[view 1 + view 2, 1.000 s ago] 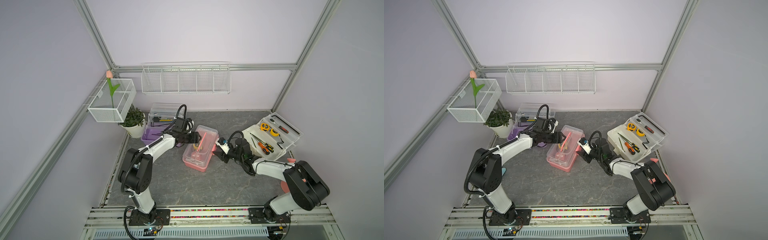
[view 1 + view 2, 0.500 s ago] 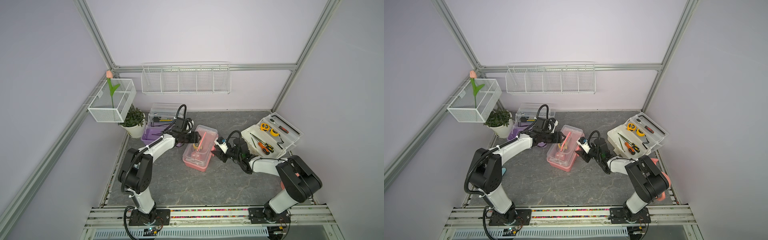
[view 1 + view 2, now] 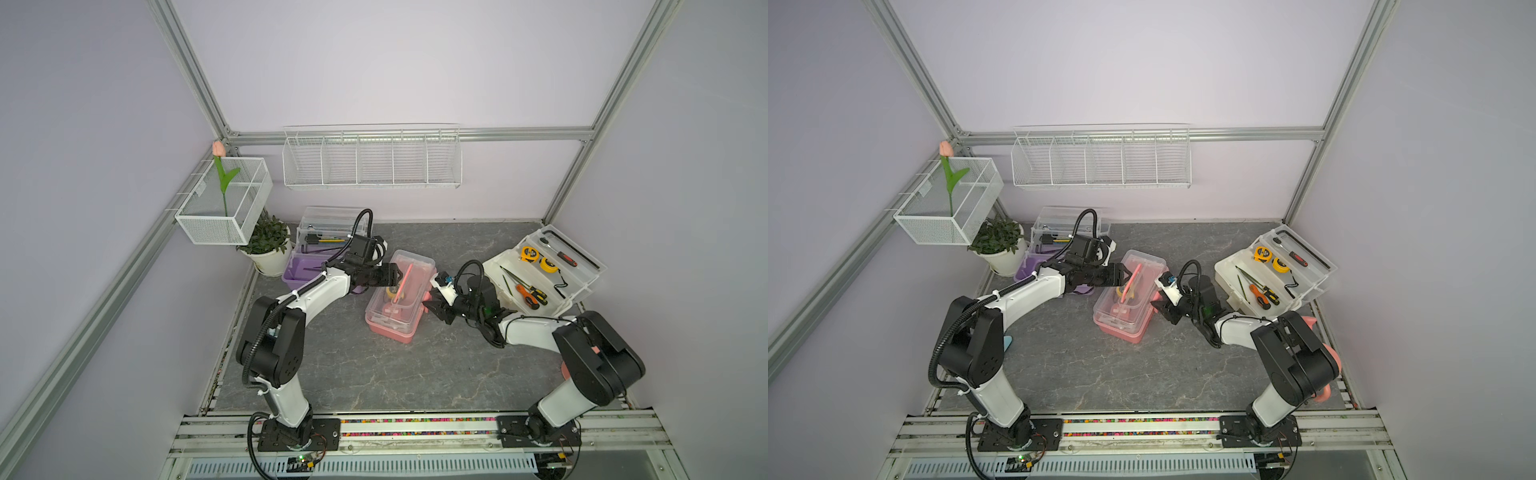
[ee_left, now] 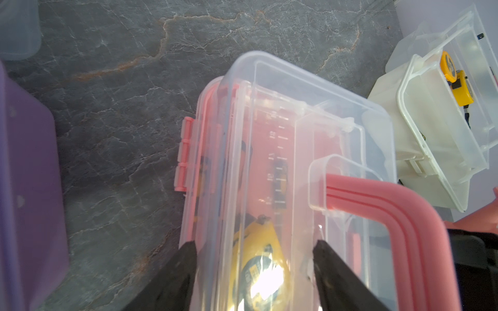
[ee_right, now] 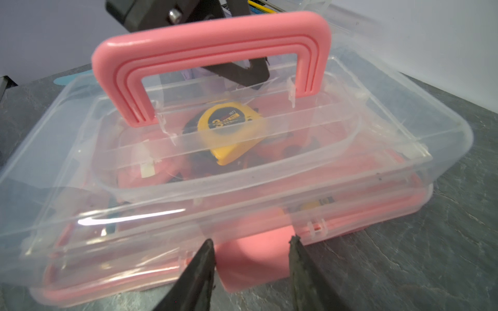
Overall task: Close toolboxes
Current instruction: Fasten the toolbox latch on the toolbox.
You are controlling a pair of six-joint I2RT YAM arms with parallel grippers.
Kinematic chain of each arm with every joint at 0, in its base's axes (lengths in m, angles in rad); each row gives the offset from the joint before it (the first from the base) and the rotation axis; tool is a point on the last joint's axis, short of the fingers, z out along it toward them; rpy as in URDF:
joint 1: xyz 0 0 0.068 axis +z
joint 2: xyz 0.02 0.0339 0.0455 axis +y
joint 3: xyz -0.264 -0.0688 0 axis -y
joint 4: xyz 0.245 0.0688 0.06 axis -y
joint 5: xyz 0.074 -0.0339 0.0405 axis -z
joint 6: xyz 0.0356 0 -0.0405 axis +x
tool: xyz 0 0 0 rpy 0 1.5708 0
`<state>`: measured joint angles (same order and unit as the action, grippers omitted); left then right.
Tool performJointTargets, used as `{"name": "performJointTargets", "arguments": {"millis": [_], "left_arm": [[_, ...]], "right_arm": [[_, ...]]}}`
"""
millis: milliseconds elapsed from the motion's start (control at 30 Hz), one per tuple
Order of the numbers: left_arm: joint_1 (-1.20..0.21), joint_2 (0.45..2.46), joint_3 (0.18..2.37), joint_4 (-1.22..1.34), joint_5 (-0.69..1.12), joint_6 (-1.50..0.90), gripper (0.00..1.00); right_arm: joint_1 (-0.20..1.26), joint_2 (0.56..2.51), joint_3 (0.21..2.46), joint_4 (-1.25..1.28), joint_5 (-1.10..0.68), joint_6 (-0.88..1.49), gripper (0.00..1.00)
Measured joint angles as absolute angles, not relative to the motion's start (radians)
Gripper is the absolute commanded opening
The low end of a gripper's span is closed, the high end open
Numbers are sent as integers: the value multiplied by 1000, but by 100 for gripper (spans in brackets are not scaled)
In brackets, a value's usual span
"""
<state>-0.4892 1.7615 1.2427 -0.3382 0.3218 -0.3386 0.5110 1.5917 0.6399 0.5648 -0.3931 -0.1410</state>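
Three toolboxes on the grey tabletop point(image 3: 374, 365), both my pincers at the pink one.

Pink toolbox point(image 3: 392, 316) sits mid-table between my arms. Its clear lid is down on the base, the pink handle point(image 5: 210, 40) stands upright, and a yellow tape measure point(image 5: 229, 129) shows inside. My left gripper point(image 4: 253, 245) is over the lid top just beside the handle, jaws wide, nothing clamped. My right gripper point(image 5: 250, 242) is low at the front wall, jaws partly spread either side of the pink latch point(image 5: 253, 258); can't tell if the tips touch it. Purple toolbox point(image 3: 299, 270) is back left beside the potted plant point(image 3: 266, 241), lid up. White toolbox point(image 3: 496, 272) is on my right, lid swung back, tape measures and screwdrivers in its tray.
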Motion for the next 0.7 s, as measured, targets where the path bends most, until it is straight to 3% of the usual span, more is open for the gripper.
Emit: {"name": "performJointTargets", "arguments": {"millis": [200,400,700], "left_arm": [[-489,1760,1240,-337,321,-347,69],[-486,1752,1224,-321,321,-367,69],[-482,1748,1207,-298,332,-385,69]], "right_arm": [[456,1477,644,472,-394,31,48],[392,1443,659,337,-422,400,44],[409,1542,544,554,-488,964,44]]}}
